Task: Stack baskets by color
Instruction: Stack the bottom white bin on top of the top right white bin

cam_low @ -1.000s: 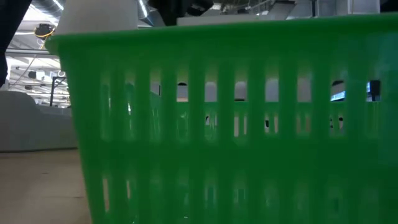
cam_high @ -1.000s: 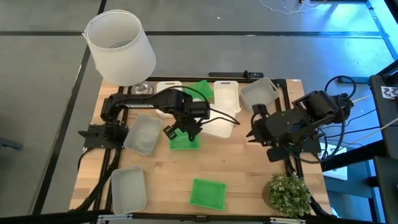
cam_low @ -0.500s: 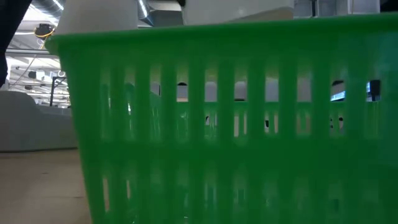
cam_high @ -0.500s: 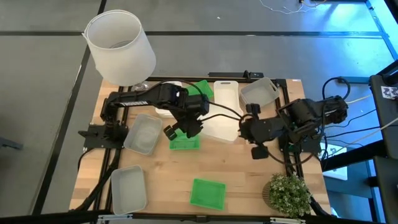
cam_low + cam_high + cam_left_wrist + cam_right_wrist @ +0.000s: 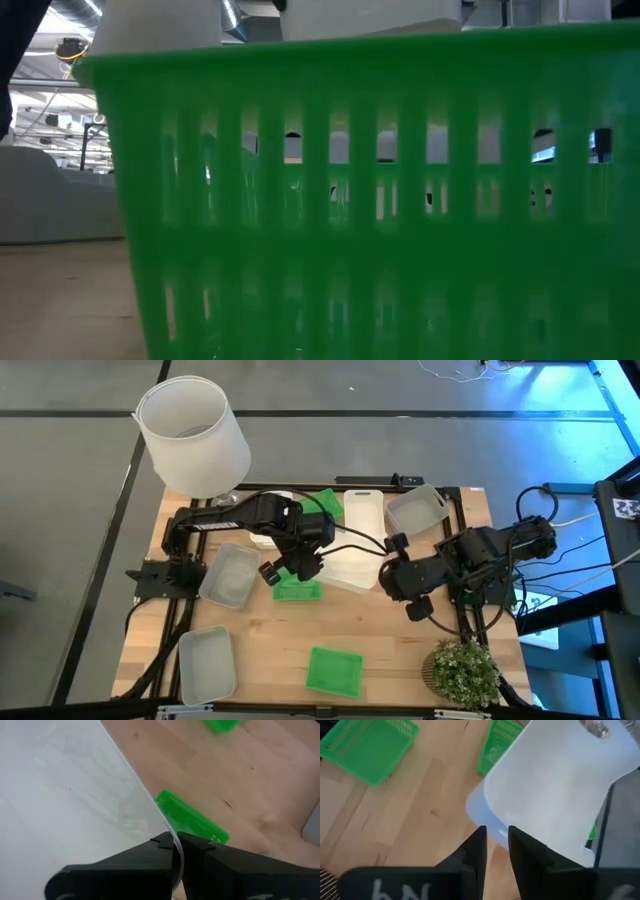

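Your right gripper [image 5: 392,574] has come down a little and turned beside the white basket [image 5: 352,567] your left gripper [image 5: 174,845] holds clamped by its rim at centre. Right jaws narrow, not yet gripping; handover looks imminent.

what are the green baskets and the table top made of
Green basket: looks like moulded plastic, glossy, with even slotted walls and saturated colour. Table top: seems light wood or a wood-look laminate, matte, showing plank seams and grain; which of the two cannot be told.
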{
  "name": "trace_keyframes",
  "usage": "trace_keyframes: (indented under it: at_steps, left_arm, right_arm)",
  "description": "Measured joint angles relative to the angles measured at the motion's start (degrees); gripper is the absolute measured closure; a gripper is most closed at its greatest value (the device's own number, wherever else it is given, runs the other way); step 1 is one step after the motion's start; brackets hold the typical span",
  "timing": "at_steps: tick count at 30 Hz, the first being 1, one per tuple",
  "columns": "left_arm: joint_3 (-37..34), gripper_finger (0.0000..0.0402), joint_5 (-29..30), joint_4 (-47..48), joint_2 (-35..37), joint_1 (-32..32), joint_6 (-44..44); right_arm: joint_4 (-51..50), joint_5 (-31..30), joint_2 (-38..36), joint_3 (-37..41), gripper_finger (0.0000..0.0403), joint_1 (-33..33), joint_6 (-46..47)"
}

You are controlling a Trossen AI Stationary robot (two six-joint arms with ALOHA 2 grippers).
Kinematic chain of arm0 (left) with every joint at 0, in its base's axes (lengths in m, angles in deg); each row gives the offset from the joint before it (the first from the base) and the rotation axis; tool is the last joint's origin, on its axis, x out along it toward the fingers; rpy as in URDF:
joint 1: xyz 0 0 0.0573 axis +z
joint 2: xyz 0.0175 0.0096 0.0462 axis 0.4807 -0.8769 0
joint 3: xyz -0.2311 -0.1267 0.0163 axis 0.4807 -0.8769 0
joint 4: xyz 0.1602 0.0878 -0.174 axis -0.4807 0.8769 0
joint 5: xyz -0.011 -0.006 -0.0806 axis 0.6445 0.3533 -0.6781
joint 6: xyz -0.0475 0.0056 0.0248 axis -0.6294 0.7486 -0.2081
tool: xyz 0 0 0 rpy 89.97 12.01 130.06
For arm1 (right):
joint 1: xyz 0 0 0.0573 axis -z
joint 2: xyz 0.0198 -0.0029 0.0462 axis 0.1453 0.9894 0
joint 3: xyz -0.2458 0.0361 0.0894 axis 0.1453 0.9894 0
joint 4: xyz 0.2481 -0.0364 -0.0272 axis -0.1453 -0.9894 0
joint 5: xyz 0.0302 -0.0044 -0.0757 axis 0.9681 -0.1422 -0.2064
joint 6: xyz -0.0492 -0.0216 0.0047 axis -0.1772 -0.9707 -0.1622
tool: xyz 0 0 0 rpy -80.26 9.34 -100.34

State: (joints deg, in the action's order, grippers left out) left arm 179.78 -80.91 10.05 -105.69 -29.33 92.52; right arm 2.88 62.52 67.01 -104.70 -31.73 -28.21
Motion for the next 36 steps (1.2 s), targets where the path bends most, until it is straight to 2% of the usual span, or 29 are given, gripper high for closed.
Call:
trace_keyframes:
  at_steps: [6,8,15,22,27,36]
  left_arm:
    - [0.0,0.0401,0.2,0.2,0.0,0.0,0.0]
    - [0.0,0.0401,0.2,0.7,0.0,0.0,0.0]
    - [0.0,0.0401,0.2,1.3,0.0,0.0,0.0]
    - [0.0,0.0401,-1.1,1.7,0.0,0.0,0.1]
    - [0.0,0.0401,-3.3,2.1,0.0,-0.1,0.2]
    - [0.0,0.0401,-6.6,2.2,0.0,-0.6,0.1]
  right_arm:
    - [0.1,0.0,0.2,0.0,0.0392,0.0,0.1]
    - [0.1,0.1,0.2,0.0,0.0396,0.0,-0.4]
    - [0.5,-0.4,0.5,0.0,0.0326,0.0,3.0]
    - [0.4,-0.9,2.4,0.0,0.026,0.0,-6.5]
    - [0.4,-3.0,3.1,0.0,0.0249,0.0,-13.5]
    - [0.4,-2.4,3.1,0.0,0.0248,0.6,-16.6]
